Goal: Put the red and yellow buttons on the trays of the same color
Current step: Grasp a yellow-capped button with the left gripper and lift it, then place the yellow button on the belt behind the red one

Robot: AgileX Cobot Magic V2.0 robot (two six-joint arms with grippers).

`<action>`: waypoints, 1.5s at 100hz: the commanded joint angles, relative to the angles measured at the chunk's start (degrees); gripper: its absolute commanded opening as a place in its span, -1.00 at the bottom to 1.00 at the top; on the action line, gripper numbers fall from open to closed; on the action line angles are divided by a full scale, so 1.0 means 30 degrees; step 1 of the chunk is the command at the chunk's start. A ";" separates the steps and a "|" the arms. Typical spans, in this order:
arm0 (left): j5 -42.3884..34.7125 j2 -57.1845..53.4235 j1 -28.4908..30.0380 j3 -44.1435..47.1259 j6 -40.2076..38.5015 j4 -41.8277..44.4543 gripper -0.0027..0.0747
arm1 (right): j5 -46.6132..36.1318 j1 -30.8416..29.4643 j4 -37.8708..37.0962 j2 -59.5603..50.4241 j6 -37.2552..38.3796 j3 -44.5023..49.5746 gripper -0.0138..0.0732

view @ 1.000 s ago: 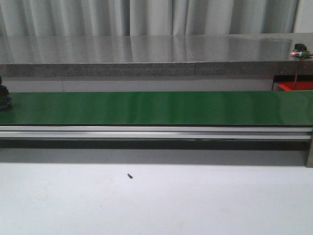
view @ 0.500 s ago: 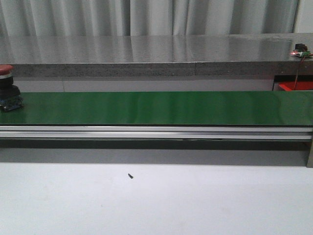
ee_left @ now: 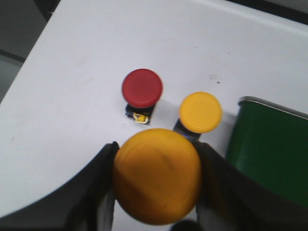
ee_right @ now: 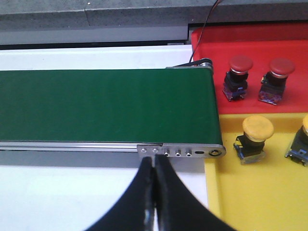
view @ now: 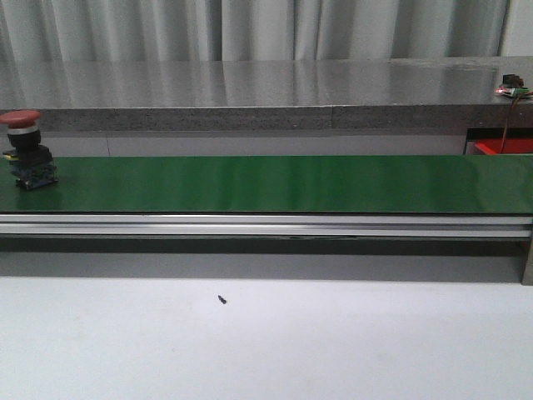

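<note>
The left pincer (ee_left: 156, 192) is clamped on a yellow button (ee_left: 157, 182), its two dark fingers (ee_left: 103, 187) pressing the cap from either side; it hangs above the white bench (ee_left: 77, 72), where a loose red button (ee_left: 142, 89) and a second yellow button (ee_left: 200, 111) stand just beside each other, near the rounded end of the green conveyor belt (ee_left: 269, 149). The right pincer (ee_right: 155, 192) is closed with nothing in it, fingertips pressed together, poised over the belt's near rail at the other end; beyond that end lie the red tray (ee_right: 250, 53), holding two red buttons (ee_right: 239, 65), and the yellow tray (ee_right: 250, 192), holding two yellow ones, the far-side one cut by the frame.

In the front view a red-capped button (view: 25, 150) stands upright at the left end of the belt (view: 266, 183), well apart from both trays.

Risks, as I judge them: the held cap is smooth and domed, so it could slip out of the grip and knock over the two standing below; a button set down askew may topple on the belt; the shut right pincer must spread in time, or a button could run off the belt end into the wrong tray.

Against the earlier frames, the red-capped button has come further onto the belt from the left edge; half a second ago it was partly cut off, a second ago barely a dark sliver showed.
</note>
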 commanded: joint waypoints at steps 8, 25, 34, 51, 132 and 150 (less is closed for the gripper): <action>-0.0302 -0.1861 -0.1362 -0.0481 0.0111 -0.0226 -0.55 | -0.1557 0.0052 0.0113 0.0065 -0.0137 -0.0493 -0.97; 0.0339 -0.1729 -0.2663 -0.0481 0.0111 -0.0226 -0.55 | -0.1557 0.0052 0.0113 0.0065 -0.0137 -0.0493 -0.97; 0.0576 -0.1558 -0.3105 -0.0472 0.0111 -0.0226 -0.55 | -0.1557 0.0052 0.0113 0.0065 -0.0137 -0.0493 -0.97; 0.0621 -0.0842 -0.3813 -0.0394 0.0111 -0.0024 -0.55 | -0.1557 0.0052 0.0113 0.0065 -0.0137 -0.0493 -0.97; 0.1651 -0.2611 -0.4195 -0.0269 0.0706 -0.1740 0.40 | -0.1513 0.0052 0.0113 0.0065 -0.0137 -0.0493 -0.97; 0.2666 -0.4271 -0.4195 -0.0114 0.0706 -0.1740 0.25 | -0.1602 0.0052 0.0113 0.0065 -0.0137 -0.0493 -0.97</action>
